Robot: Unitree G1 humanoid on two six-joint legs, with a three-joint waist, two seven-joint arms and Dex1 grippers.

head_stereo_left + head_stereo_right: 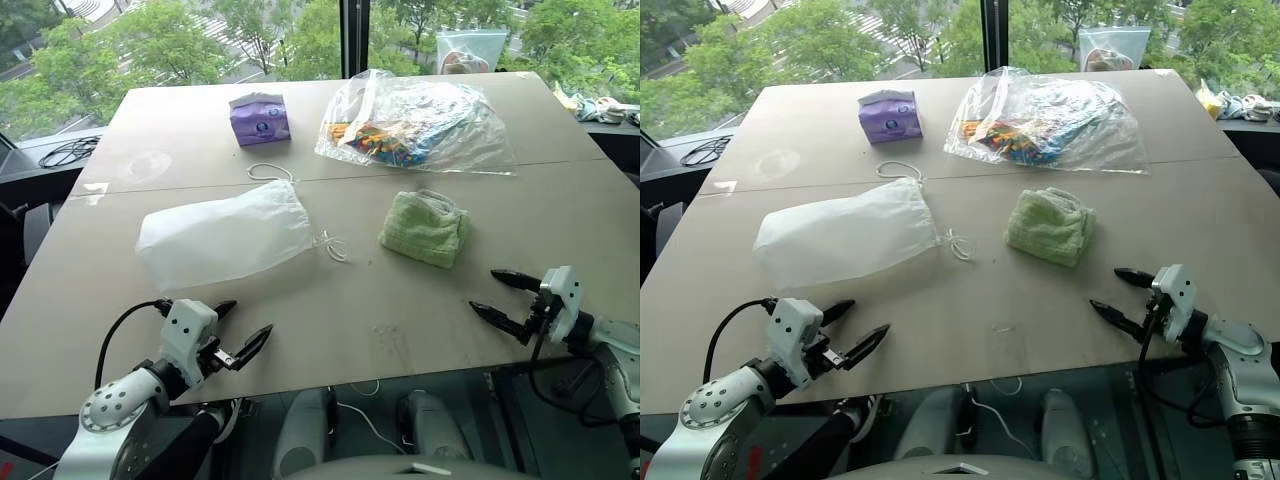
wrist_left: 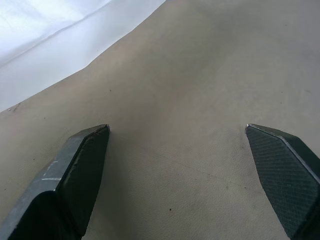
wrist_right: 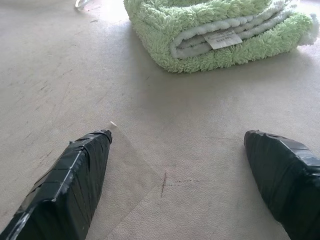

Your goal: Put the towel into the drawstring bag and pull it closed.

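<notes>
The folded light green towel [image 1: 425,227] lies on the beige table, right of centre, with a small white label showing on its edge in the right wrist view [image 3: 222,38]. The white drawstring bag [image 1: 225,238] lies flat left of centre, its mouth and loose cord [image 1: 333,247] pointing toward the towel. My left gripper [image 1: 244,328] rests open on the table's near edge, just below the bag. My right gripper [image 1: 498,295] stands open near the front right edge, a short way in front of the towel. Nothing is between either pair of fingers.
A large clear plastic bag of colourful items [image 1: 415,125] lies at the back right. A small purple tissue pack [image 1: 259,119] stands at the back left. Another clear bag [image 1: 463,50] sits at the far edge. Windows lie beyond the table.
</notes>
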